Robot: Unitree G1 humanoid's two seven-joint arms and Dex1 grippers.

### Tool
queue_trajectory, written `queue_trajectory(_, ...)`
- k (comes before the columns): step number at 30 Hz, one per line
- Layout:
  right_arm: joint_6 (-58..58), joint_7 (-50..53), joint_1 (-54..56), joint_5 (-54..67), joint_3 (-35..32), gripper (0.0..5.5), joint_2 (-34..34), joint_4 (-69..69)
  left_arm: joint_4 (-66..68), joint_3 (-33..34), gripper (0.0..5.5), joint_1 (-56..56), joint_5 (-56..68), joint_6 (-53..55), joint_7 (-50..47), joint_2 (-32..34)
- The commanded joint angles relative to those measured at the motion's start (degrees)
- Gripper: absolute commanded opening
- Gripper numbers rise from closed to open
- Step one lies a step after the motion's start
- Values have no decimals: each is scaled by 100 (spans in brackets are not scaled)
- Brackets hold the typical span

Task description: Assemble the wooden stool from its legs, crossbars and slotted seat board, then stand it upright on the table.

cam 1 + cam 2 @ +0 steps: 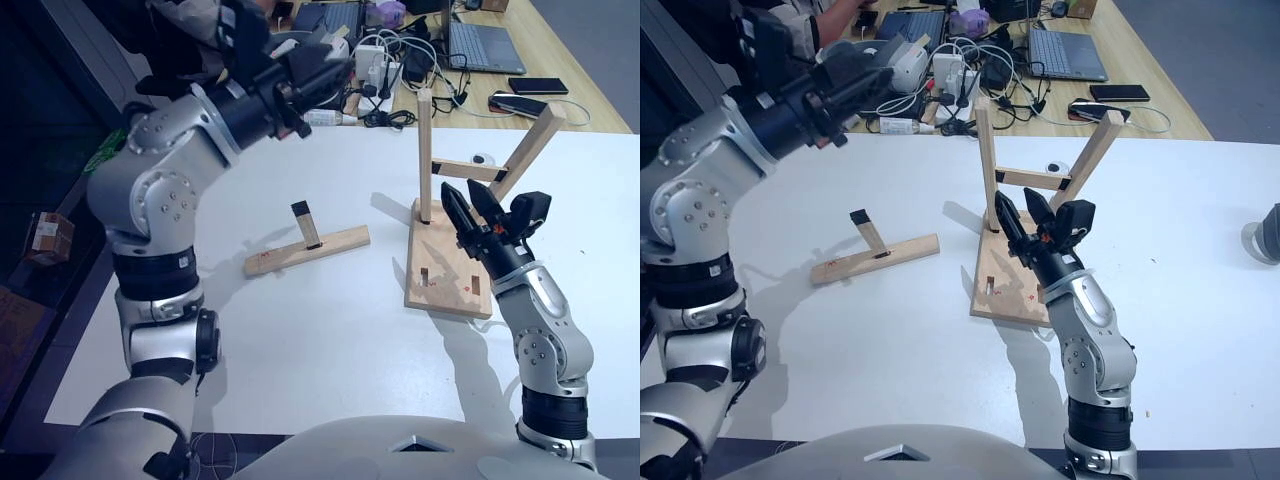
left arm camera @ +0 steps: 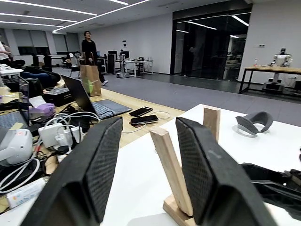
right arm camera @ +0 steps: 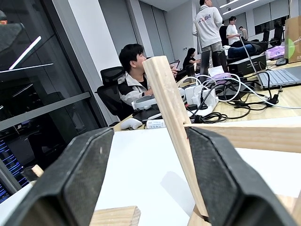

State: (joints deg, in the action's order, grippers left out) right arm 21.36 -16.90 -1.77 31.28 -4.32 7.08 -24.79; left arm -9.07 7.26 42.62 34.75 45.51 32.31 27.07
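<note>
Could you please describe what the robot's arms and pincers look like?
The left arm and right arm have rounded silver-grey joint housings with black sections. The left pincer and right pincer each have two black tapered fingers with textured pads; the right shows red details at its base.

Seat board [image 1: 446,278] lies flat on the table [image 1: 300,340], right of centre. Two legs [image 1: 425,150] stand on its far end, joined by a crossbar [image 1: 465,169]. A loose bar [image 1: 330,245] carrying a short upright piece [image 1: 307,224] lies to its left. A desk [image 1: 565,55] stands behind the table.
</note>
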Motion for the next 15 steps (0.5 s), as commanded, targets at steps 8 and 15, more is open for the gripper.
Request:
queue_trajectory(8, -97, -76, 44, 25, -75, 288, 59, 70, 151, 156, 209, 961, -197, -270, 33, 394)
queue_trajectory(15, -103, -116, 6, 22, -118, 288, 142, 71, 852, -743, 209, -989, -832, 166, -396, -50)
